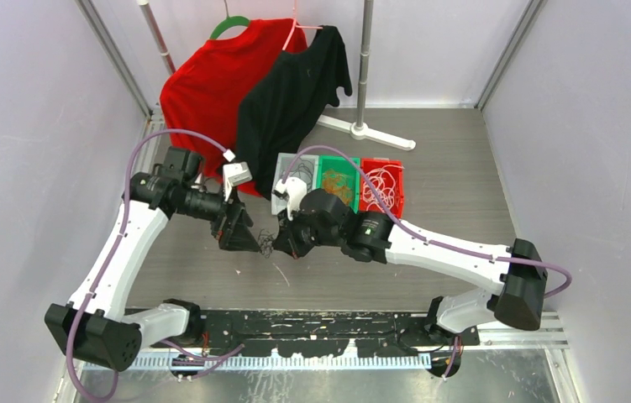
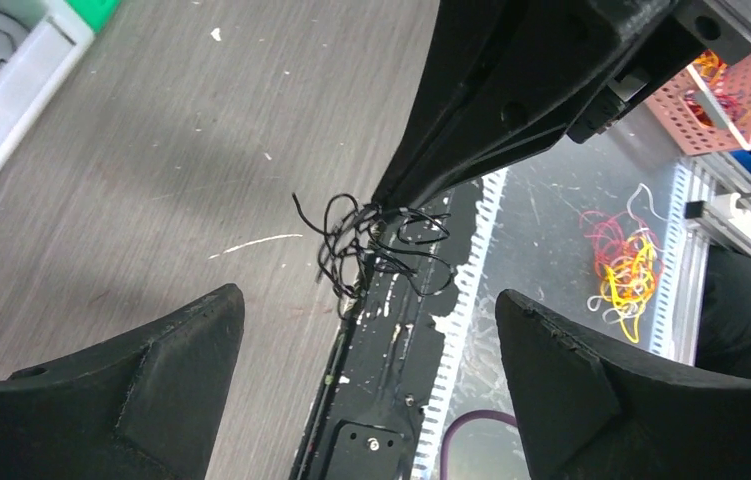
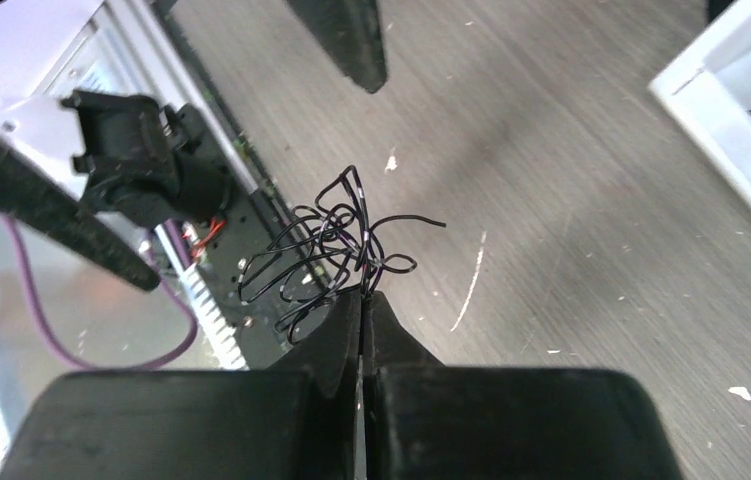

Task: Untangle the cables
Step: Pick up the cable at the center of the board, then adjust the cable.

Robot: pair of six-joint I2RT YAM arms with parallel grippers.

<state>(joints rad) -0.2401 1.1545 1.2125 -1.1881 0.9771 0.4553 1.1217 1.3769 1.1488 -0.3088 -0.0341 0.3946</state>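
A small tangle of thin black cables [image 3: 326, 255] hangs from my right gripper [image 3: 363, 293], whose jaws are shut on it, held above the table. The tangle also shows in the left wrist view [image 2: 371, 245] and the top view [image 1: 266, 244]. My left gripper [image 2: 366, 375] is open and empty, its fingers wide apart, just left of the tangle in the top view [image 1: 240, 237]. A thin white scratch marks the table below. More cables lie in the bins: black in the clear one, orange-brown in the green one, white in the red one.
Three small bins stand in a row behind the grippers: clear [image 1: 293, 180], green [image 1: 339, 180], red [image 1: 381, 185]. A red shirt [image 1: 211, 84] and a black shirt [image 1: 291, 96] hang on a rack at the back. Off the table, a heap of coloured bands [image 2: 626, 265].
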